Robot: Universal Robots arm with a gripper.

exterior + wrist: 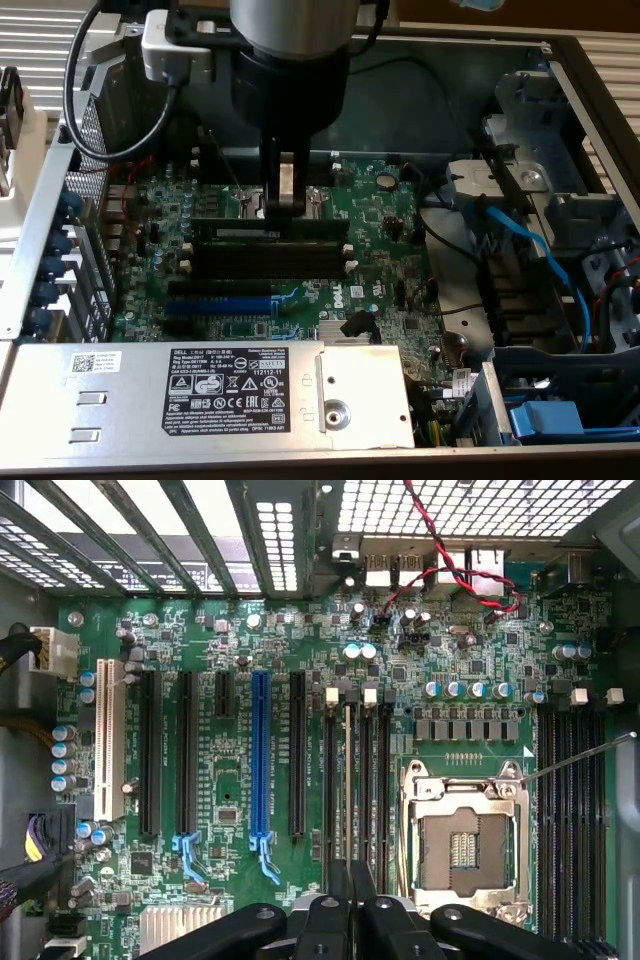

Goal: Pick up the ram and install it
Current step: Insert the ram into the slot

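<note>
Closest to the wrist camera, the gripper is closing narrowly on the ram, which is appearing edge-on as a thin line running away from the fingertips. In the exterior view the gripper is pointing straight down into the open computer case and is pinching the ram at the middle of its upper edge.

The ram is standing on its long edge, parallel to the black slots with white end clips. It is sitting within that group. Whether it is fully seated cannot be told. In the wrist view the ram is running between the black slots, with the blue slot well apart on one side and the open processor socket just beside the group on the other.

All of these parts are sitting on the green motherboard. Red and black wires are crossing the motherboard near its rear ports. Toward the exterior view's right, a blue cable is curving through the drive bay area. Nearest the exterior camera, the grey power supply with its black label is lying along the case edge.
</note>
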